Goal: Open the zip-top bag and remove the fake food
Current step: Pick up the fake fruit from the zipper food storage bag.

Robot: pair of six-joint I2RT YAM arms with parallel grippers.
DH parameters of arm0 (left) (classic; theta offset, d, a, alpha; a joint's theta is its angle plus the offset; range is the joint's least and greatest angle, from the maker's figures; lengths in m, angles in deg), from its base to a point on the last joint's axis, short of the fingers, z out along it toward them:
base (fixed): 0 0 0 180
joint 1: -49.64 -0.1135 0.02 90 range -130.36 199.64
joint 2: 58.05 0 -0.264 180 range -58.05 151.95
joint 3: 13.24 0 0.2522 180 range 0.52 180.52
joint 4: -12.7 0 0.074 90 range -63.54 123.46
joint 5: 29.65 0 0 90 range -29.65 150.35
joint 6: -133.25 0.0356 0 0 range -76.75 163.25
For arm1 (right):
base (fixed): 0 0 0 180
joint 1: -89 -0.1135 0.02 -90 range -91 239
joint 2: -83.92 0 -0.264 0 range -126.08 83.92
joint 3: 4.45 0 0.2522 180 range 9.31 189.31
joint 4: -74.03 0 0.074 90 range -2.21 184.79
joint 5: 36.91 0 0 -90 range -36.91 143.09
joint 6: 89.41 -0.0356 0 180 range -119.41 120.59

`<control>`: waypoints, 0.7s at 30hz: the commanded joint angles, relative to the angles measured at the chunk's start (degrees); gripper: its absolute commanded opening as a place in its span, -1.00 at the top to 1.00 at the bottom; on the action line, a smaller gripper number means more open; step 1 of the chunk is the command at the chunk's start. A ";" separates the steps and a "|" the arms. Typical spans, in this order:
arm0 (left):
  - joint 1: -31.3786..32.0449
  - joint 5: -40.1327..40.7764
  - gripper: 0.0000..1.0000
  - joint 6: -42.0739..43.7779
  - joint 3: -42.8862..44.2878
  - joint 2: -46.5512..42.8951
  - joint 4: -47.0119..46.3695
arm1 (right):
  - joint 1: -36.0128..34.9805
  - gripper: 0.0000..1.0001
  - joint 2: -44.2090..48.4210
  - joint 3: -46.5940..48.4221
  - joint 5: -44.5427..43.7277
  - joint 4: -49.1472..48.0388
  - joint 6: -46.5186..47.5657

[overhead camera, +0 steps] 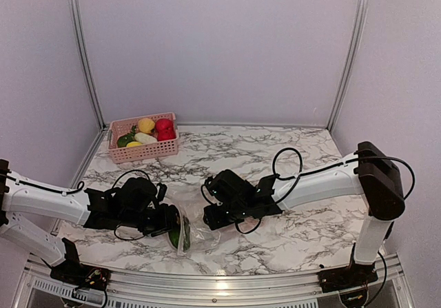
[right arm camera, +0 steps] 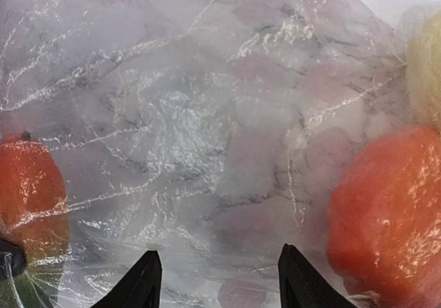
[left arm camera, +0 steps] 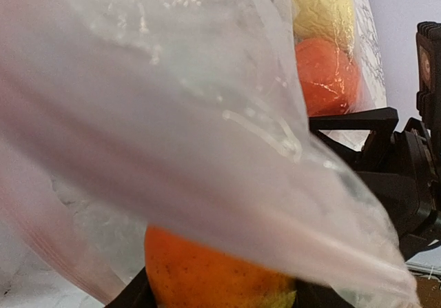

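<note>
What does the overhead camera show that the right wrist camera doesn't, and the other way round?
Only overhead: the left arm, the right arm, the pink basket of toy food at the back left, and the whole marble table. Only right wrist: the right gripper up close, fingertips apart, plus an orange-red toy piece and a pale yellow piece behind plastic. Both: the zip-top bag on the marble.
</note>
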 commanded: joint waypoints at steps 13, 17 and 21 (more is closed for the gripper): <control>0.15 3.00 0.17 0.81 -0.59 -6.53 6.96 | 2.35 -0.13 0.62 -3.25 1.60 -2.86 0.57; -0.07 3.00 0.09 1.04 -0.79 -5.96 6.85 | 2.31 -0.16 0.58 -3.70 -0.50 -1.45 0.40; -0.08 3.00 0.08 1.99 -1.33 -3.42 4.32 | 2.34 -0.21 0.71 -4.11 -1.84 -0.67 0.33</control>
